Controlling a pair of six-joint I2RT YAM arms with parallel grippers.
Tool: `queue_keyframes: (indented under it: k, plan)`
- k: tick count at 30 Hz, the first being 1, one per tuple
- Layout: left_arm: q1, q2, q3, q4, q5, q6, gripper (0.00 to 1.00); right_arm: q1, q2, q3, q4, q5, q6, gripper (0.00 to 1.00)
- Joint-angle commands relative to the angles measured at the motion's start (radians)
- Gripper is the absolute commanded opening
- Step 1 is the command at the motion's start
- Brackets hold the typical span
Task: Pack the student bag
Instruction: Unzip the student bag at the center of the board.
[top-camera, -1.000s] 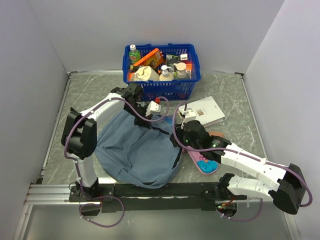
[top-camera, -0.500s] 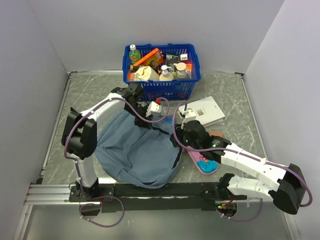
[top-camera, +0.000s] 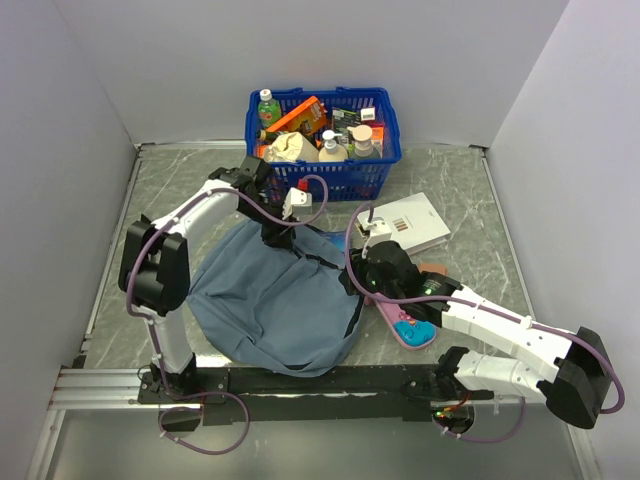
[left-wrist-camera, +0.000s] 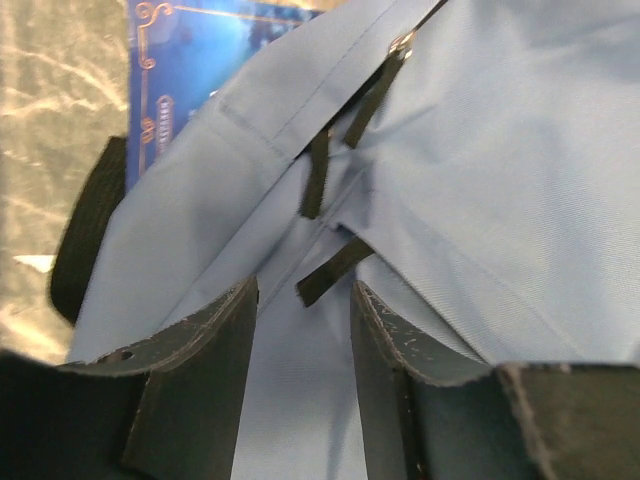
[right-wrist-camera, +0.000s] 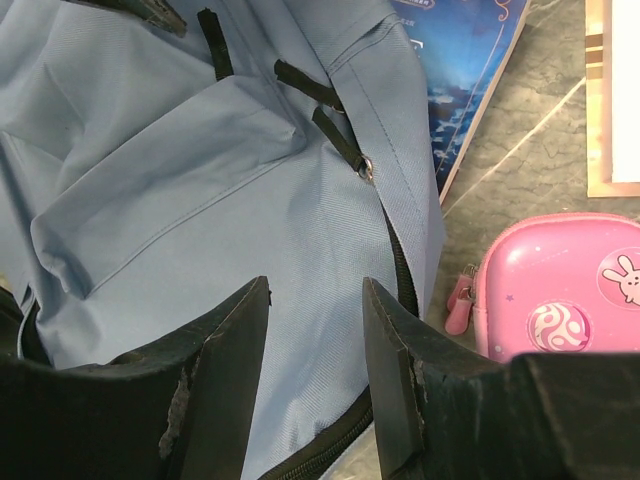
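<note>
The student bag (top-camera: 275, 300) is a grey-blue fabric backpack lying flat between the arms. My left gripper (top-camera: 272, 237) is open just above its far edge, and in the left wrist view (left-wrist-camera: 300, 300) the fabric (left-wrist-camera: 480, 170) and black zip pulls (left-wrist-camera: 335, 270) lie between and beyond the fingers. My right gripper (top-camera: 352, 280) is open at the bag's right edge. In the right wrist view (right-wrist-camera: 315, 300) it hovers over the fabric (right-wrist-camera: 180, 170) beside the dark zip (right-wrist-camera: 400, 270). Neither gripper holds anything.
A blue plastic basket (top-camera: 385, 125) full of bottles and packets stands at the back. A white flat box (top-camera: 410, 222) lies to the right. A pink pencil case (right-wrist-camera: 560, 285) lies beside the bag's right edge. A blue book (right-wrist-camera: 465, 70) pokes out from under the bag.
My left arm has swung a little to the left and back along the bag's far edge. The right arm and the bag have hardly moved.
</note>
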Motion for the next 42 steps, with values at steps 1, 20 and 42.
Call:
queue_keyframes:
  k: [1, 20, 42]
  plan:
    - [0.001, 0.034, 0.055, -0.074, 0.131, 0.006, 0.49, 0.002, -0.015, -0.009, 0.042, 0.004, 0.009, 0.49]
    - [-0.022, 0.096, 0.086, -0.158, 0.124, 0.052, 0.19, 0.004, -0.020, -0.016, 0.056, 0.008, 0.005, 0.46]
    - [-0.026, -0.007, 0.061, -0.197, 0.050, 0.131, 0.09, 0.002, 0.086, -0.002, 0.091, 0.051, -0.035, 0.41]
